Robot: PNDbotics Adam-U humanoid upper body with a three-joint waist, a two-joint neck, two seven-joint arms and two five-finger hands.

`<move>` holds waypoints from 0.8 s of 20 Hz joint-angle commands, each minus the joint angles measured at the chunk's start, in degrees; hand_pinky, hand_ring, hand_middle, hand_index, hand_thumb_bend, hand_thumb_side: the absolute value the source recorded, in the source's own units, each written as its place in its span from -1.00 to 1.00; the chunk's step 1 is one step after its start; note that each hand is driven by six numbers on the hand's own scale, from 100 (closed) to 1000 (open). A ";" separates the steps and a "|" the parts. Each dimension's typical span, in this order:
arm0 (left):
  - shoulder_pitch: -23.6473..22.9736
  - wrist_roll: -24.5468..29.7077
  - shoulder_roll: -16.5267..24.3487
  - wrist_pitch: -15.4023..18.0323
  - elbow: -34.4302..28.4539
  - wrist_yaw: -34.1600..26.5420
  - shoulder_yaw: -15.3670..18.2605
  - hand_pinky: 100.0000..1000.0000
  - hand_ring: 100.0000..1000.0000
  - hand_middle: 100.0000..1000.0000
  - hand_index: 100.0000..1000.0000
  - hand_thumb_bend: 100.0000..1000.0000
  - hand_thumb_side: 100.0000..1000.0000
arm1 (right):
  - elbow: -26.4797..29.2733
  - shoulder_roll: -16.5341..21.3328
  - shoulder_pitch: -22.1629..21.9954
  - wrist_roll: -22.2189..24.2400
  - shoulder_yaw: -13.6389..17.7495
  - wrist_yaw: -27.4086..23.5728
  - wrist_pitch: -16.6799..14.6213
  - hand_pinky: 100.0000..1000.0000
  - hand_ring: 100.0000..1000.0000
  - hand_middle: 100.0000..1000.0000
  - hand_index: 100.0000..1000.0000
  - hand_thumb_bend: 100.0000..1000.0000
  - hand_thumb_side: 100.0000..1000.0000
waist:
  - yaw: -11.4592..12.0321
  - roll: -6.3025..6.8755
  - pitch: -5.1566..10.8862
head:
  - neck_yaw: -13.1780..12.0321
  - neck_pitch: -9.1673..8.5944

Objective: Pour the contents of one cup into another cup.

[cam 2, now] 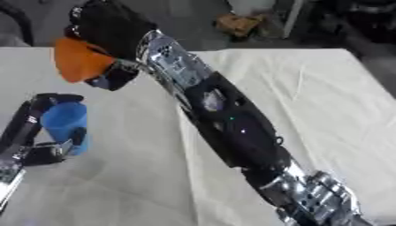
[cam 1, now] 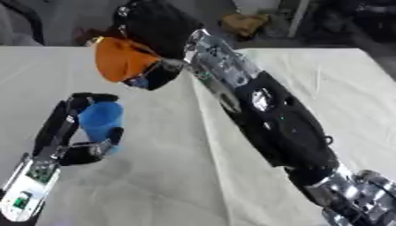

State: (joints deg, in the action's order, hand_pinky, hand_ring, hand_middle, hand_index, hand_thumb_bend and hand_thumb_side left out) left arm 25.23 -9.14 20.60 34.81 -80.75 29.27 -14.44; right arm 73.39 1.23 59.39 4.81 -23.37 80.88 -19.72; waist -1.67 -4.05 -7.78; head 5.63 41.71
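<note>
My right hand (cam 1: 158, 26) reaches across from the lower right and is curled round an orange cup (cam 1: 121, 59), held in the air and tipped so that its mouth faces down and to the left. Just below and left of it a blue cup (cam 1: 101, 120) is held upright in the air. My left hand (cam 1: 68, 132) grips the blue cup, fingers along its far side and thumb at its near base. I cannot see what is inside either cup.
A white cloth (cam 1: 193, 176) covers the table, with a long crease running down the middle. My right forearm (cam 1: 271, 119) lies diagonally over the table's centre. Dark clutter and a brownish object (cam 1: 244, 22) sit beyond the far edge.
</note>
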 commanded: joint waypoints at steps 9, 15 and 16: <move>1.36 0.20 0.80 -0.22 -1.25 0.02 1.01 -1.00 -0.87 -0.66 0.50 -1.00 0.11 | -0.19 -0.39 1.20 -1.29 -0.19 5.68 -1.26 0.30 -0.04 -0.46 -0.05 -0.46 -1.00 | 0.27 0.36 1.07 | 0.28 0.00; 1.56 0.11 0.90 -0.04 -1.01 0.36 0.99 -1.00 -0.87 -0.66 0.50 -1.00 0.11 | -0.22 -0.50 1.54 -1.52 -0.50 8.68 -2.24 0.31 -0.03 -0.41 0.00 -0.44 -1.00 | 0.29 0.24 1.11 | 0.30 0.02; 1.59 0.08 0.91 -0.03 -0.99 0.39 1.00 -1.00 -0.87 -0.66 0.50 -1.00 0.11 | -0.20 -0.52 1.59 -1.58 -0.53 9.05 -2.34 0.31 -0.03 -0.40 0.01 -0.43 -1.00 | 0.30 0.23 1.12 | 0.31 0.02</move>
State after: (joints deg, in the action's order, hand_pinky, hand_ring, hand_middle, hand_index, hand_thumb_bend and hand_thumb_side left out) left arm 25.76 -8.94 20.61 34.58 -80.80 29.44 -14.17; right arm 72.71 0.68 59.52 3.34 -24.08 89.00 -21.81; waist -1.40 -4.07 -7.70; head 5.72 41.71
